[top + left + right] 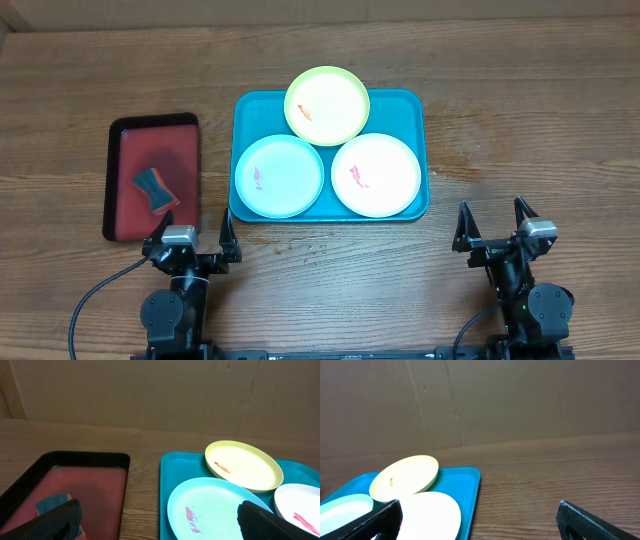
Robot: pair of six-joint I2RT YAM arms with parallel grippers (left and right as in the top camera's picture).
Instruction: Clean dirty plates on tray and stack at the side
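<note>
The teal tray [410, 110] holds three plates. The yellow-green plate [327, 105] lies at the back, overlapping the other two, with an orange smear. The light blue plate [279, 177] is front left and the white plate [376, 175] front right, each with a red smear. The left wrist view shows the tray [172, 472], blue plate [212, 505], yellow-green plate [243, 466] and white plate [300, 505]. The right wrist view shows the tray [465, 485], yellow-green plate [405, 479] and white plate [430, 515]. My left gripper [190, 240] and right gripper [495, 228] are open and empty, near the front edge.
A dark red tray with a black rim [152, 175] stands left of the teal tray and holds a teal and red sponge [155, 190]. It also shows in the left wrist view [90, 485]. A cardboard wall [520, 400] stands behind the table.
</note>
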